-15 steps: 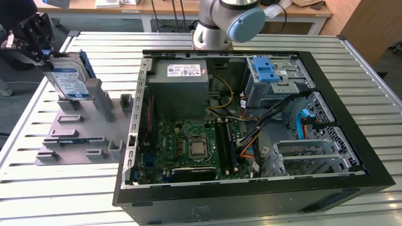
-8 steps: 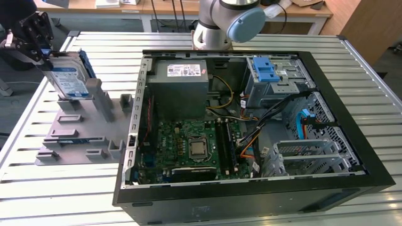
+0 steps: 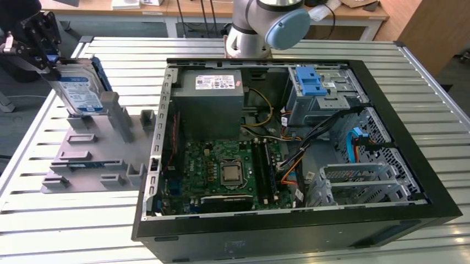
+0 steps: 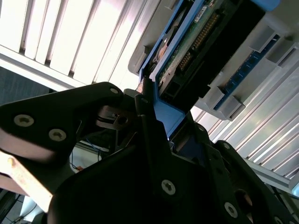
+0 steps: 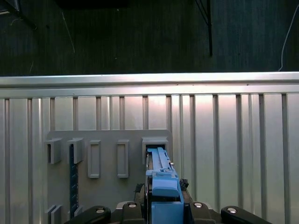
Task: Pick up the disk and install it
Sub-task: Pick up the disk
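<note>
gripper (image 3: 44,58) clamped on upright disk (image 3: 74,74); exterior view shows label (image 3: 79,92), second wrist view circuit board (image 4: 191,42).

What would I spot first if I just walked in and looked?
The big open computer case sits in the middle of the exterior view, showing its green circuit board and cables. At the exterior view's left, the black gripper clamps the disk, which stands upright at a grey holder on the slatted metal table.
</note>
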### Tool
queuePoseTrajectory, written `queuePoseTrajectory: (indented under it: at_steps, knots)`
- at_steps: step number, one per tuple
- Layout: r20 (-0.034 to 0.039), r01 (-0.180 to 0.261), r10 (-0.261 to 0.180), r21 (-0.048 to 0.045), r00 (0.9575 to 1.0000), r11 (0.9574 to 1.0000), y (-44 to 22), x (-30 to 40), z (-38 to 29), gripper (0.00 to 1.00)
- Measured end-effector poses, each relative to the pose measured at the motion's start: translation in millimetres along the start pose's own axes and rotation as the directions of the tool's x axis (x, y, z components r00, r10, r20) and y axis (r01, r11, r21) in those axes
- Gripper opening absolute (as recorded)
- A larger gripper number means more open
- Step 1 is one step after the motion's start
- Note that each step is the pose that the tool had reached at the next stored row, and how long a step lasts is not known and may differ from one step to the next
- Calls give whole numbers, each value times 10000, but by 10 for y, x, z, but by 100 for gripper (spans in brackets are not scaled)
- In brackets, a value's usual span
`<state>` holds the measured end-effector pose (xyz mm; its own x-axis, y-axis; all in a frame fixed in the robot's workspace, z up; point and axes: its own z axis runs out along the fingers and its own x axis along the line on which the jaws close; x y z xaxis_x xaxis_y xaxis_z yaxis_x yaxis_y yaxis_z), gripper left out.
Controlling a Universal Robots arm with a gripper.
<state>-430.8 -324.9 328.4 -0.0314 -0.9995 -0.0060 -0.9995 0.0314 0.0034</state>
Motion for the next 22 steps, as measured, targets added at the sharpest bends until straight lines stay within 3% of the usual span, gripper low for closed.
queuePoseTrajectory:
  at_steps: [22]
  knots:
    - [1,0,0,2,10000,10000,1,-1,-152,36]
